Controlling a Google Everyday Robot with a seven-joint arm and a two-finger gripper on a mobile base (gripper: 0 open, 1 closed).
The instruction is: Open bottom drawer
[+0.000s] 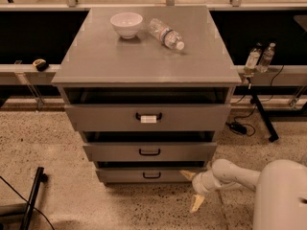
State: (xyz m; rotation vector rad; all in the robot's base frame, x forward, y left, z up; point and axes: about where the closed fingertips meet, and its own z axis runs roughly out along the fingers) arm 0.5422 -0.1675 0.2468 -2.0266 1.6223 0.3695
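The bottom drawer (124,175) is the lowest and narrowest grey front of the cabinet, with a small black loop handle (151,176) and no label. My gripper (192,189) is low at the drawer's right end, to the right of the handle, on a white arm coming in from the lower right. Its two pale fingers are spread open, one (187,175) by the drawer's right end, the other (196,203) pointing down at the floor. It holds nothing.
Above are the middle drawer (149,151) and the labelled top drawer (147,117). On the cabinet top stand a white bowl (126,24) and a lying plastic bottle (166,33). Two small bottles (259,58) stand on a ledge at right; a stand leg (261,115) and cable lie below. A black pole (32,198) is at lower left.
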